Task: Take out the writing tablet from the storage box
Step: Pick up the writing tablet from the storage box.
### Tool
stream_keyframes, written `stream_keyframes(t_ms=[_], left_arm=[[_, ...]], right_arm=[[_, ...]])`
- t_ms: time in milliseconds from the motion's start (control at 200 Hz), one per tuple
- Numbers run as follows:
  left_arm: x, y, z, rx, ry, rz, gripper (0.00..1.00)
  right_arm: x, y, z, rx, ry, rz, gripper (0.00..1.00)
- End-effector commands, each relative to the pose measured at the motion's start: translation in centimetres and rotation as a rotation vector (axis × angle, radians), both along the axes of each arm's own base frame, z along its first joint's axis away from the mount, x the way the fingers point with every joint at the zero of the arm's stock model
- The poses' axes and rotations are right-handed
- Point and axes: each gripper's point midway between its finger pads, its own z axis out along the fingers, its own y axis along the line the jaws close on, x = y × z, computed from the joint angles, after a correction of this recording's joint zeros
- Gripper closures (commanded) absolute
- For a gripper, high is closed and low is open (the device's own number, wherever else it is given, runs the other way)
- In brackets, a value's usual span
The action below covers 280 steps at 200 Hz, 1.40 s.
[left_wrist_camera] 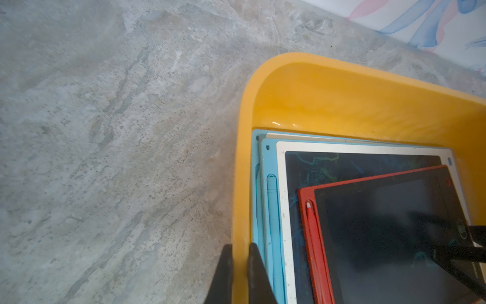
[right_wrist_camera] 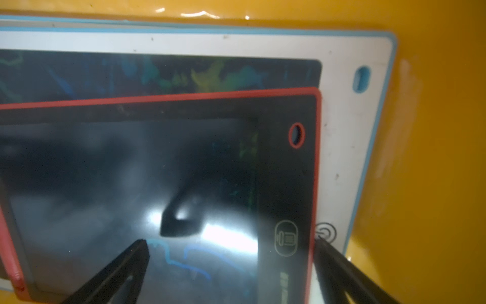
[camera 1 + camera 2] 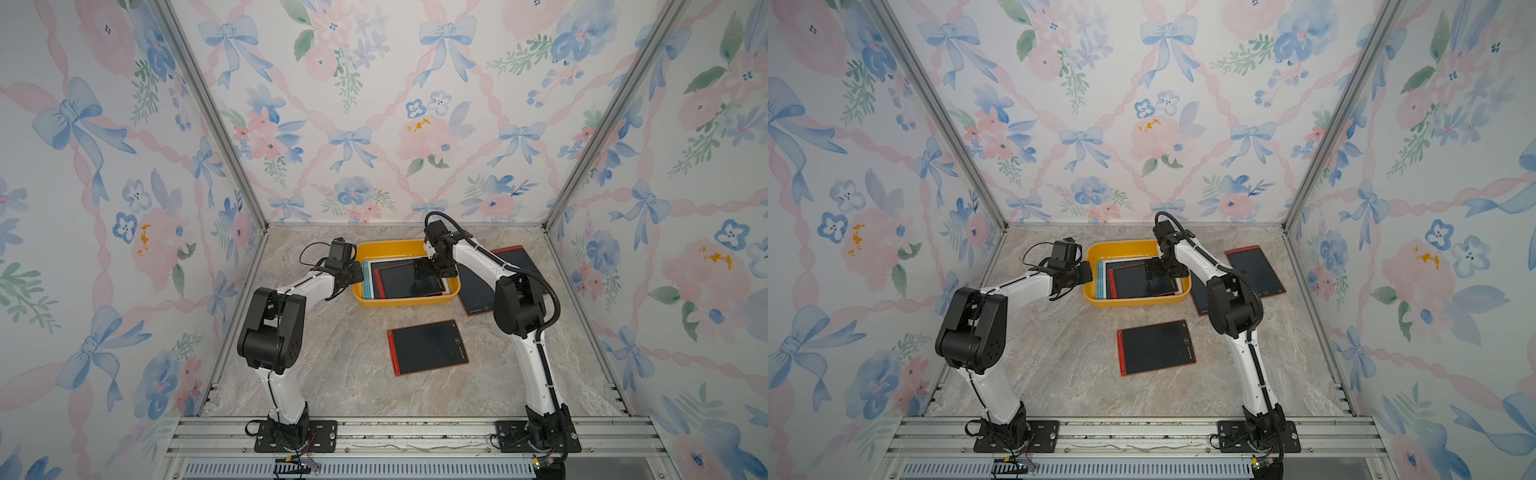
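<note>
Red-framed writing tablet lies lengthwise in the storage box, slightly skewed.

We see a marbled grey desk, yellow-orange storage box resting toward its back, red-framed tablet flat in front, dark tablet just right of the box, red-edged tablet lying beyond that one.

My left arm reaches forward and inward with its elbow raised, and the left claw is pinched tight. My right arm arches higher, wrist bent downward, with the right claw spread fully wide.
</note>
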Motion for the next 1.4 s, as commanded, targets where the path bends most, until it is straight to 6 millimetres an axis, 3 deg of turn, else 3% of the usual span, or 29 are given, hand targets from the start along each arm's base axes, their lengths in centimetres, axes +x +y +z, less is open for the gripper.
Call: stream_keyframes(t_ms=[0,730,1395], left_arm=[[-0.8,-0.6,-2.0,0.002,0.071,-0.022,1.00],[-0.8,-0.8,-1.9,-0.001,0.069,-0.025,1.00],[-0.8,-1.0,-2.0,-0.002,0.071,-0.027,1.00]], right_arm=[[-3.2,0.7,-3.6,0.071,0.171,-0.007,0.00],[-4.8,4.4,-2.6,0.343,0.263,0.017,0.03],[-4.4,5.2,0.2,0.614,0.242,0.001,0.06]])
